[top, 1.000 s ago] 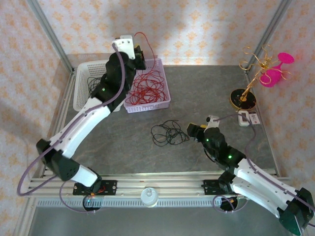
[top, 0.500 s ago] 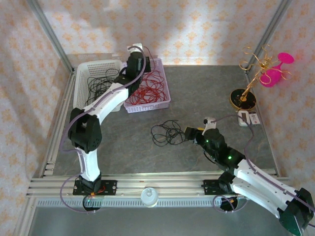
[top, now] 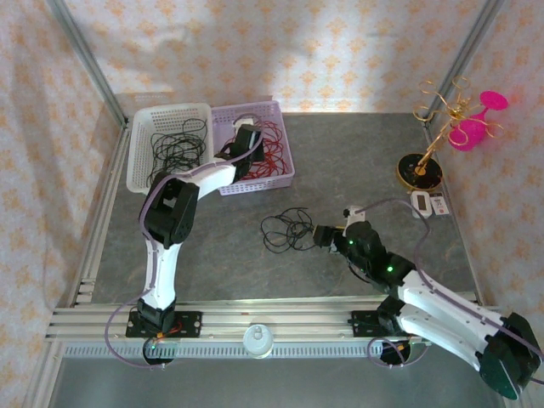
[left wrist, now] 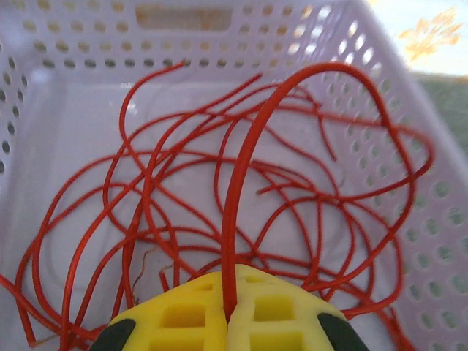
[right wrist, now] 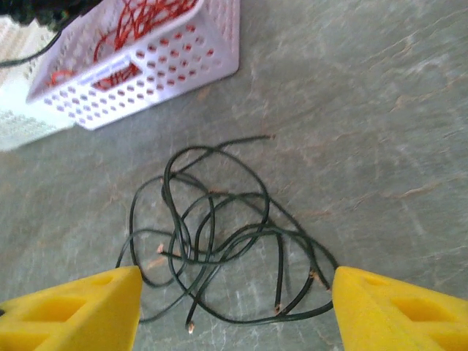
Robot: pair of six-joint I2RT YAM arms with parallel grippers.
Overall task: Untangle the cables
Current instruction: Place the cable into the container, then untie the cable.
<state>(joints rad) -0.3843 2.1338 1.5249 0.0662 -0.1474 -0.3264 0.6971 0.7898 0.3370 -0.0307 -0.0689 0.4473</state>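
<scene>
Left arm (top: pixel 170 212), since a second ago: folded down from above the baskets into lilac basket (top: pixel 259 184).
White basket (top: pixel 136 157), upper left: holds black cables (top: pixel 174 146), seemingly sorted.
Lilac basket: holds red cables (top: pixel 270 149).
Worktop (top: pixel 357 161), centre: black tangle (right wrist: pixel 212 234) not yet sorted.
Left end effector (left wrist: pixel 228 318): clamped on one red strand (left wrist: pixel 232 219).
Right end effector (right wrist: pixel 234 307): edged closer, gaping, empty, just short of tangle.
</scene>
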